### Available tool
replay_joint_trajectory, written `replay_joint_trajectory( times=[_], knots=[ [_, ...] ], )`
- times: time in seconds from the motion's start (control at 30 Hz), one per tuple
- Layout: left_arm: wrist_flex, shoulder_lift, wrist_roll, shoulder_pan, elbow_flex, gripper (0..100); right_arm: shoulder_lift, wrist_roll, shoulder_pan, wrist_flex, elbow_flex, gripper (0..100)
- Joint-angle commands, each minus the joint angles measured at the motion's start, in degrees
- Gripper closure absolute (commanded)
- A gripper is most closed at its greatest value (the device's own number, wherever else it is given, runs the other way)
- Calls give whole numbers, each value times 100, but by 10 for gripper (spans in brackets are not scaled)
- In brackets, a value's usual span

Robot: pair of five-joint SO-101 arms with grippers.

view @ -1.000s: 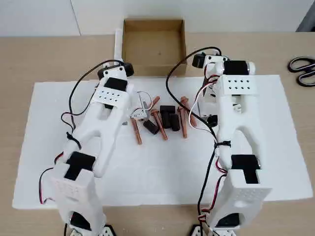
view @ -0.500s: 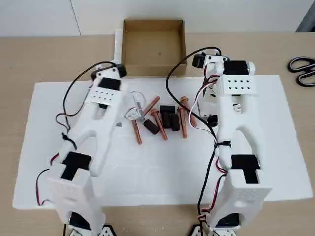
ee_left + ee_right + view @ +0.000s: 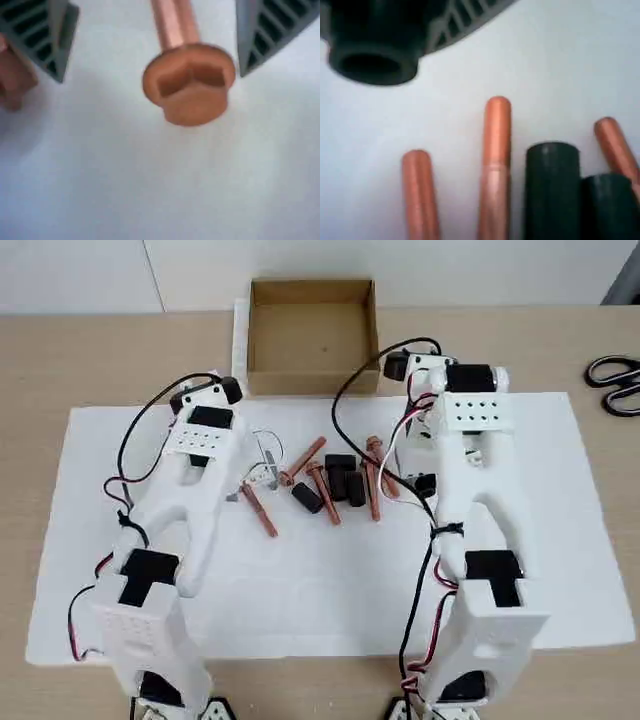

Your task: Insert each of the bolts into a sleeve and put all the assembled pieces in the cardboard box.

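at the left gripper (image 3: 150, 72): spread wide, ribbed fingers (image 3: 50, 35) flanking one bolt (image 3: 189, 85) w/o touching it. flanged head at the fingertips, shank running on between them, flat on the white pad (image 3: 320, 580). just outside one finger, the edge of a second bolt (image 3: 11, 75).

from overhead: gripper down low over the pad, the pile (image 3: 340, 483) of bolts & black sleeves just beside it, on the side toward the other arm. cardboard box (image 3: 310, 382) well beyond both grippers, touching the pad's far edge.

at the right gripper (image 3: 421, 478): can't tell open or closed. dark cylinder (image 3: 372, 55) right up against it, prob. a sleeve. ahead of it, three bolt ends (image 3: 495, 165) and two sleeves (image 3: 552, 185) lying roughly parallel, the sleeves touching each other.
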Motion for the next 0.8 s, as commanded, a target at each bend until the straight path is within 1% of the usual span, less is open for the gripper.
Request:
replay_joint_trajectory(
  times=[0.0, 0.23, 0.3, 0.43, 0.5, 0.77],
  knots=[
    [-193, -264, 26, 0, 22, 791, -57, 35, -92, -92, -44, 995],
    [-281, 62, 26, 62, 22, 795, -40, 35, -110, -154, -44, 995],
    [-343, 97, 26, 62, 22, 833, -40, 35, -110, -154, -44, 995],
    [-475, 114, 18, 62, 22, 954, -40, 35, -110, -154, -44, 995],
    [-536, 123, 9, 62, 22, 979, -40, 35, -110, -154, -44, 995],
    [-527, 114, 9, 62, 22, 982, -40, 35, -110, -154, -44, 995]
  ],
)
